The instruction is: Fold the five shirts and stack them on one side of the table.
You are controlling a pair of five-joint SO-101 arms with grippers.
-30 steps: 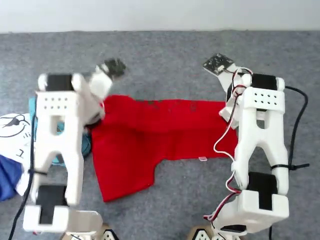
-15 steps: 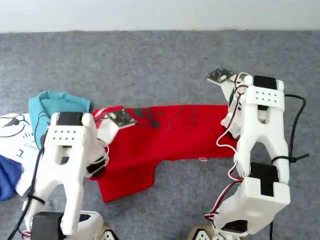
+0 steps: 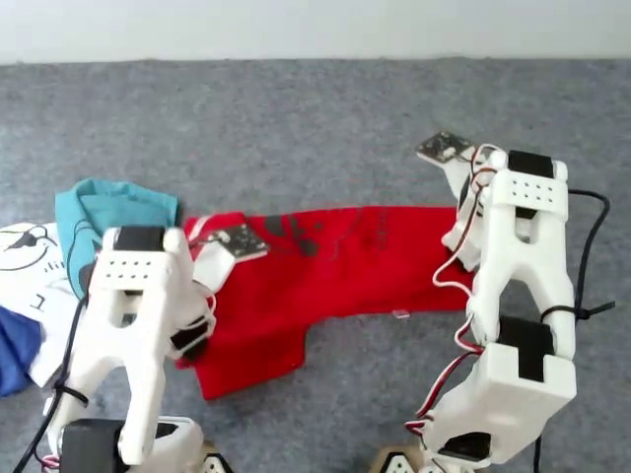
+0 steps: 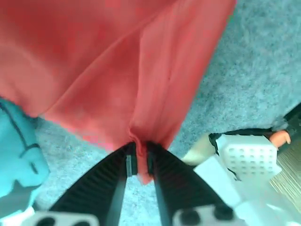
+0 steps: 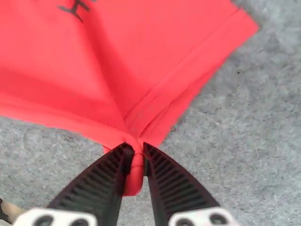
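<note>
- Red shirt: position?
- Red shirt (image 3: 325, 266) lies spread across the middle of the grey table (image 3: 315, 118), between both arms.
- Left jaws?
- Closed on a pinch of its edge, near the teal shirt (image 3: 108, 212).
- Right jaws?
- Closed on a pinch of the opposite corner.
- Surroundings?
- White shirt (image 3: 25, 266) and blue shirt (image 3: 12, 345) beside the teal one.

— Where's the top camera?
— Fixed overhead, well off, looking down on the grey table (image 3: 325, 108).
— And the wrist ones?
— One on each wrist, peering along the left gripper (image 4: 139, 149) and right gripper (image 5: 136, 149), close up on the red shirt (image 3: 325, 266). All three share that shirt.
</note>
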